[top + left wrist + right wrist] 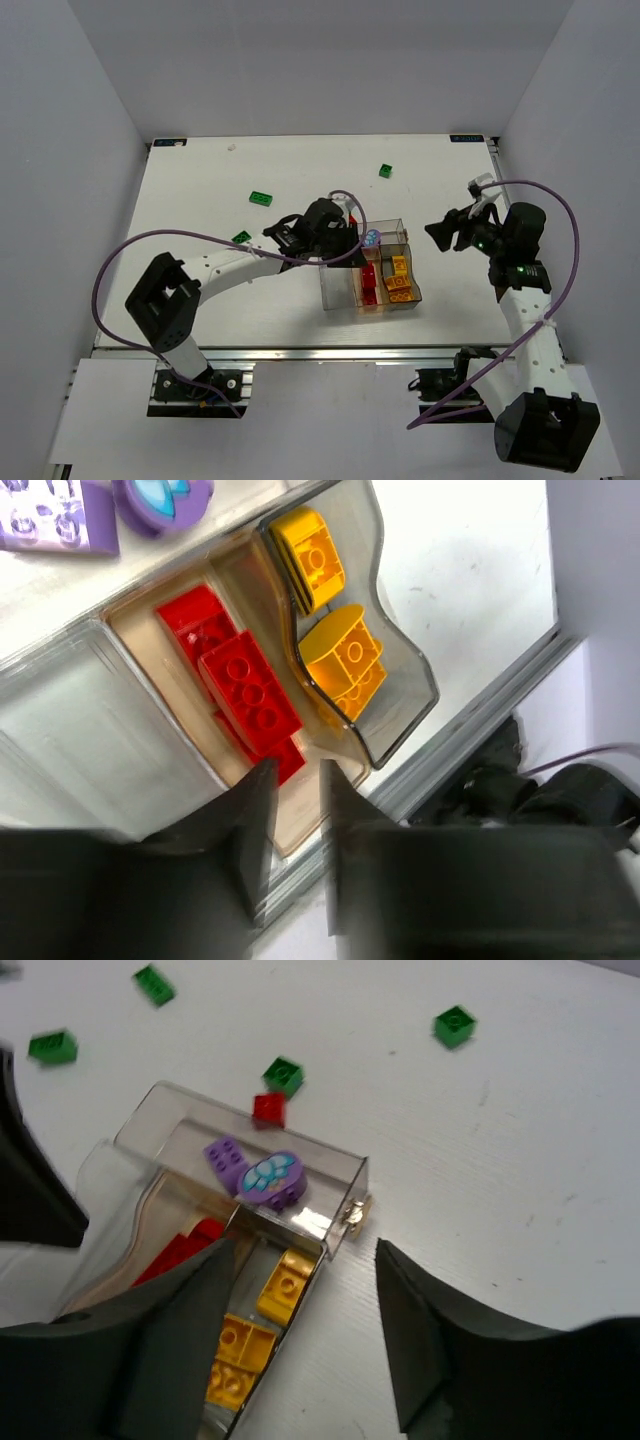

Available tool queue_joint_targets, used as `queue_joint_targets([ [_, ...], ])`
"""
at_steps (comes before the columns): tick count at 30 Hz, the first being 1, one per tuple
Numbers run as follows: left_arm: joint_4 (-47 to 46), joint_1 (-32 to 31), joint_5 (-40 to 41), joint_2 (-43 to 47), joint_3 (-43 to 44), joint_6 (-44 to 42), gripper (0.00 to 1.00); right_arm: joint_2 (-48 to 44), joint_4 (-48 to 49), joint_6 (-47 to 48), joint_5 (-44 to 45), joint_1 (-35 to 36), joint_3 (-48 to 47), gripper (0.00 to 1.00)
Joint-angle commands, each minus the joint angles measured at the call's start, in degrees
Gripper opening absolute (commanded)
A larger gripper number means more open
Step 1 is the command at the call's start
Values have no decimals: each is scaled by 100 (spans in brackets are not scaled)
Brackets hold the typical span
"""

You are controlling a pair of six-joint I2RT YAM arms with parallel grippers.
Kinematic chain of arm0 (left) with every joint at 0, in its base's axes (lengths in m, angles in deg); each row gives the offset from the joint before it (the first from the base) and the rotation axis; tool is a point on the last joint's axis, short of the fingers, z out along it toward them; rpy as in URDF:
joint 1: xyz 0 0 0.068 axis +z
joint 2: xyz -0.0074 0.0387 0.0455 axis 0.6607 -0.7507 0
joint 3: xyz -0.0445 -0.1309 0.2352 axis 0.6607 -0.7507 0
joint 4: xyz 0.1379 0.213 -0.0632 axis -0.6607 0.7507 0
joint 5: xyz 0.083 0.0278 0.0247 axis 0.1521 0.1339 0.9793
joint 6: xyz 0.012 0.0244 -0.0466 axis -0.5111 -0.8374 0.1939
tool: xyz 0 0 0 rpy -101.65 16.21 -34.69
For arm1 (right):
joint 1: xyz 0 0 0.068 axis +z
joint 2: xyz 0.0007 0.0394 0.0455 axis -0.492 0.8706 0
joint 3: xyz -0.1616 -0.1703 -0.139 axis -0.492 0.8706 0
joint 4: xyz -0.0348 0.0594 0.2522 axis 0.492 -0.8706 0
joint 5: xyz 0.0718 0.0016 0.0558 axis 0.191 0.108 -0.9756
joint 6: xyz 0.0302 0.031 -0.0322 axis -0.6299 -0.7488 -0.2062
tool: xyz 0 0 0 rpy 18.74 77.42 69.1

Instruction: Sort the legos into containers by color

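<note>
The clear tray (338, 300) sits mid-table. Red bricks (245, 690) lie in its amber compartment, yellow-orange bricks (345, 660) in the smoky one, and lilac pieces (160, 495) in the far one. My left gripper (350, 250) hovers over the tray. In the left wrist view its jaws (297, 770) stand a narrow gap apart, empty, just above the red bricks. My right gripper (438, 235) is wide open and empty, raised to the right of the tray (300, 1140). Green bricks (261, 198) (385, 171) (241, 237) lie on the table.
In the right wrist view a loose red brick (268, 1109) and a green brick (283, 1074) lie just beyond the tray's far wall. The table's metal front rail (470, 720) runs close to the tray. White walls enclose the table.
</note>
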Motion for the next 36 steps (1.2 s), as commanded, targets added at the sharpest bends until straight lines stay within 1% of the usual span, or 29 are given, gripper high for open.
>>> queue_joint_targets([
  [1, 219, 23, 196, 651, 482, -602, 30, 259, -134, 996, -1319, 77, -57, 61],
  [2, 341, 84, 232, 939, 535, -760, 16, 444, -221, 1050, -1425, 147, -241, 57],
  [3, 560, 146, 694, 1090, 587, -1066, 0, 898, -605, 1320, -1434, 217, -495, 52],
  [4, 728, 146, 1020, 1239, 614, -1235, 0, 1129, -844, 1418, -1321, 261, -1107, 45],
  [5, 1051, 225, 1398, 1545, 632, -1402, 0, 1384, -1264, 1480, -1225, 375, -1426, 44],
  [6, 1211, 278, 1610, 1661, 588, -1664, 0, 1839, -1433, 1550, -980, 489, -1708, 43],
  [7, 1335, 339, 2030, 1802, 544, -1806, 0, 2026, -1513, 1525, -795, 560, -1954, 42],
  [8, 1562, 392, 2260, 2064, 483, -1947, 0, 2219, -1610, 1455, -584, 743, -2374, 42],
  [9, 1651, 506, 2480, 2180, 326, -2174, 11, 2604, -1672, 1350, -69, 1128, -2579, 42],
  [10, 1722, 507, 2717, 2294, 211, -2325, 22, 2799, -1707, 1253, 293, 1271, -2781, 42],
  [11, 1792, 594, 3285, 2530, 97, -2526, 39, 3036, -1873, 1191, 636, 1577, -3261, 43],
  [12, 1784, 673, 3596, 2655, -244, -2624, 55, 3526, -2022, 1156, 1266, 1850, -3553, 46],
  [13, 1749, 674, 3955, 2804, -447, -2686, 69, 3766, -2163, 1025, 1551, 1966, -3852, 49],
  [14, 1584, 674, 4516, 2962, -667, -2791, 75, 4064, -2530, 971, 1771, 2210, -4177, 49],
  [15, 1434, 726, 4765, 3346, -912, -2975, 77, 4589, -2742, 910, 2078, 2369, -4859, 50],
  [16, 1267, 726, 4994, 3559, -1428, -3037, 80, 4829, -2901, 753, 2238, 2528, -5188, 55],
  [17, 891, 726, 5205, 3805, -1694, -3160, 81, 5075, -3259, 629, 2465, 2599, -5522, 56],
  [18, 705, 726, 5251, 4321, -1932, -3187, 82, 5539, -3446, 472, 2537, 2661, -6160, 58],
  [19, 581, 726, 5251, 4543, -2300, -3231, 83, 5761, -3622, 287, 2643, 2818, -6480, 63],
  [20, 389, 726, 5277, 4850, -2408, -3336, 84, 6163, -3876, -115, 2939, 2915, -6996, 66],
  [21, 404, 726, 5364, 4853, -2409, -3345, 84, 6341, -3991, -293, 3003, 2916, -7237, 66],
  [22, 474, 726, 5452, 5062, -2392, -3319, 84, 6465, -4062, -460, 3091, 3029, -7396, 66],
  [23, 448, 726, 5514, 5160, -2426, -3311, 85, 6553, -3984, -827, 3214, 3082, -7449, 67],
  [24, 396, 726, 5523, 5222, -2496, -3319, 85, 6632, -3862, -900, 3450, 3179, -7415, 68],
  [25, 317, 726, 5463, 5274, -2567, -3371, 85, 6668, -3756, -979, 3757, 3241, -7363, 71],
  [26, 316, 726, 5410, 5249, -2567, -3363, 85, 6729, -3712, -1093, 3873, 3415, -7406, 75],
  [28, 395, 726, 5357, 5135, -2506, -3328, 85, 6958, -3746, -1208, 4224, 3513, -7528, 79],
  [31, 413, 726, 5208, 4976, -2471, -3328, 85, 7186, -3904, -1410, 4270, 3689, -7520, 79],
  [36, 395, 726, 5137, 5055, -2488, -3337, 85, 7503, -3984, -1613, 4190, 3821, -7441, 78],
])
